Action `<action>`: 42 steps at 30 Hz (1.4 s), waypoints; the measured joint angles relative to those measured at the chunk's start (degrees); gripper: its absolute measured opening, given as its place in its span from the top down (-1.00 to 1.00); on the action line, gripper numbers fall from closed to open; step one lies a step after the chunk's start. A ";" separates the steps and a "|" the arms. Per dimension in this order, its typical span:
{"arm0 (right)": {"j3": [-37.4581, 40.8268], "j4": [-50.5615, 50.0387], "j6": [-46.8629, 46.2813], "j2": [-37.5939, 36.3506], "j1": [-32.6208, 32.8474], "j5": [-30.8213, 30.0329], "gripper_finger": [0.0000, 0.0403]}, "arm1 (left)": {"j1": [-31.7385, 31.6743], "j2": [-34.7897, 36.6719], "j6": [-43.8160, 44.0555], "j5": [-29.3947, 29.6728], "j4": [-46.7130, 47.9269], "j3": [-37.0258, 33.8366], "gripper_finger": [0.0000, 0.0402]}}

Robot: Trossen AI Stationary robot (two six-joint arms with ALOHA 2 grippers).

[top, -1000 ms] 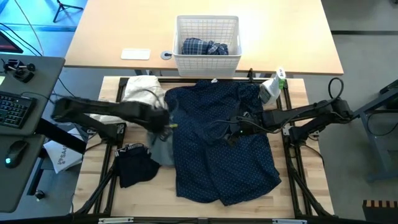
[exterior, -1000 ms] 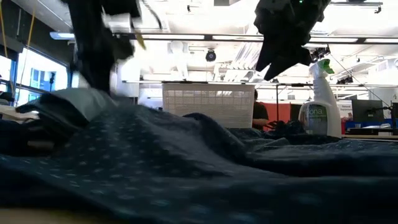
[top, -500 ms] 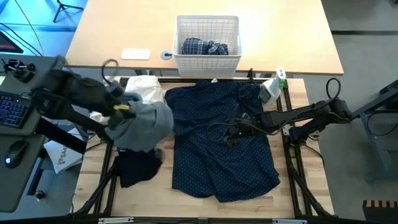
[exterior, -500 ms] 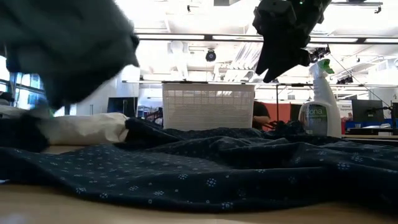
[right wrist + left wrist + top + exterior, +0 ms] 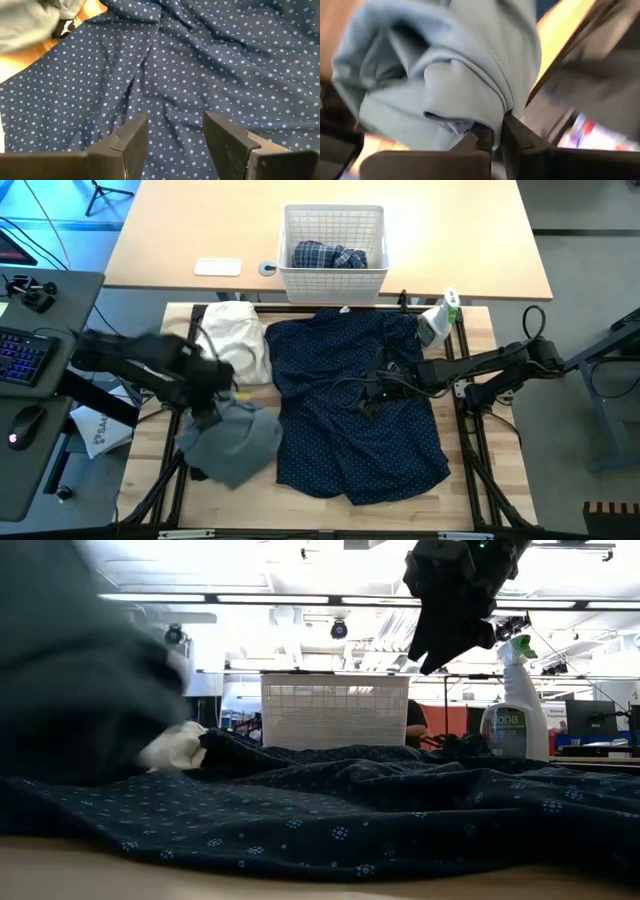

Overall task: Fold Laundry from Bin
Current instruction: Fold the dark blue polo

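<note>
1. Fingers of the left gripper (image 5: 495, 137) pinch the grey-green top (image 5: 232, 442) at lower left of the high view.
2. Right gripper (image 5: 366, 402) hovers over the navy dotted shirt (image 5: 350, 420) at centre, fingers spread.
3. Bin (image 5: 334, 242) sits at upper centre.

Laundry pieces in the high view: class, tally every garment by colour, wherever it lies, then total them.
Navy dotted: 1, shirt spread on the table
Grey-green: 1, top held in the left hand
White: 1, cloth
Blue-white plaid: 1, shirt in the bin
Black: 1, garment at lower left
Total: 5
</note>
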State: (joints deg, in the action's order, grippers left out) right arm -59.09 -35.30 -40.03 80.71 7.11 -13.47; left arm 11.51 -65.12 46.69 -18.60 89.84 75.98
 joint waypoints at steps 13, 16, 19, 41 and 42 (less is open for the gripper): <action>0.00 0.39 1.40 0.89 0.40 7.17 0.09 | 1.85 3.57 -1.71 -16.18 0.19 -21.47 0.19; 3.07 5.03 2.90 2.20 1.58 9.44 0.10 | 1.25 5.16 2.82 -16.25 0.09 -15.39 0.13; 10.88 15.79 -0.44 3.67 2.39 11.74 0.13 | 0.97 5.79 6.39 -10.42 -0.01 -6.96 0.13; 15.38 -25.51 -43.71 -4.79 11.46 7.43 0.74 | -16.03 -8.48 -9.81 34.67 -22.18 5.17 0.19; 14.57 -26.00 -43.67 -5.75 11.68 6.60 0.74 | -17.89 -10.51 -11.94 32.74 -21.81 5.17 0.19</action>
State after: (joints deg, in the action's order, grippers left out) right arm -44.52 -61.31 -83.70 74.96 18.79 -6.87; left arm -6.38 -75.63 34.75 14.14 68.03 81.14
